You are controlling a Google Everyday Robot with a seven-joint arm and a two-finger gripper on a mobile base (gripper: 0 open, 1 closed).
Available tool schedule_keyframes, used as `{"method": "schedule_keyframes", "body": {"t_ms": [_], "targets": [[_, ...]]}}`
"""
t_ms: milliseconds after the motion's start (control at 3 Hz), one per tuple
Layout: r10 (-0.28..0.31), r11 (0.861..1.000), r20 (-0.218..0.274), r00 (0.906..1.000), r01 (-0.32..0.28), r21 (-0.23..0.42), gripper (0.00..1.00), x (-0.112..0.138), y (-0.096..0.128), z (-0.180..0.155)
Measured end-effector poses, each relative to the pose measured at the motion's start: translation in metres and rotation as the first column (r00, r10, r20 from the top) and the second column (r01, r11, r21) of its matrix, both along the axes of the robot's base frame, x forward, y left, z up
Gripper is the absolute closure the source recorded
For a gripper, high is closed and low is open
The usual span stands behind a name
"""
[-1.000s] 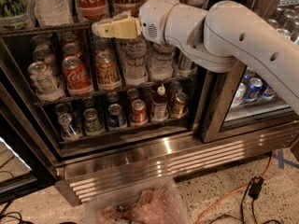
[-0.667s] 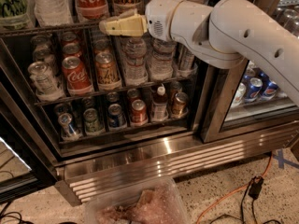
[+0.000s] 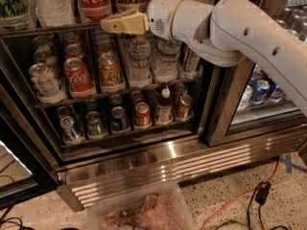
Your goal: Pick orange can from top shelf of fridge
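The orange can [image 3: 109, 71] stands upright on the top shelf [image 3: 96, 96] of the open fridge [image 3: 144, 152], right of a red Coca-Cola can [image 3: 76, 75]. My gripper [image 3: 120, 23] points left at the end of the white arm [image 3: 240, 28]. It hangs in front of the fridge's upper shelf, above the orange can and slightly to its right, clear of it. The arm hides part of the water bottles behind it.
Water bottles [image 3: 140, 61] stand right of the orange can, and a silver can [image 3: 44, 79] stands at the left. Several cans and a small bottle fill the lower shelf [image 3: 124, 128]. Blue cans [image 3: 261, 90] sit behind the right glass door. A plastic tub [image 3: 144, 210] and an orange cable [image 3: 240, 200] lie on the floor.
My gripper and wrist have moved slightly in front of the fridge's upper shelf. The cans have not moved.
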State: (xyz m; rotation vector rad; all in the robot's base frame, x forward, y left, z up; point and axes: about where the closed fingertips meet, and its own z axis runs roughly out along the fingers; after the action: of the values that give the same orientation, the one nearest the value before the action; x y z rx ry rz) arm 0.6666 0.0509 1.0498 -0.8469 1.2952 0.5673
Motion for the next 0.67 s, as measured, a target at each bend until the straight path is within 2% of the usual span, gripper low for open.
{"method": "schedule_keyframes", "body": {"t_ms": [667], "targets": [[0.016, 1.000, 0.024, 0.9996, -0.016, 0.001, 0.01, 0.0114, 0.0085, 0.0041]]}}
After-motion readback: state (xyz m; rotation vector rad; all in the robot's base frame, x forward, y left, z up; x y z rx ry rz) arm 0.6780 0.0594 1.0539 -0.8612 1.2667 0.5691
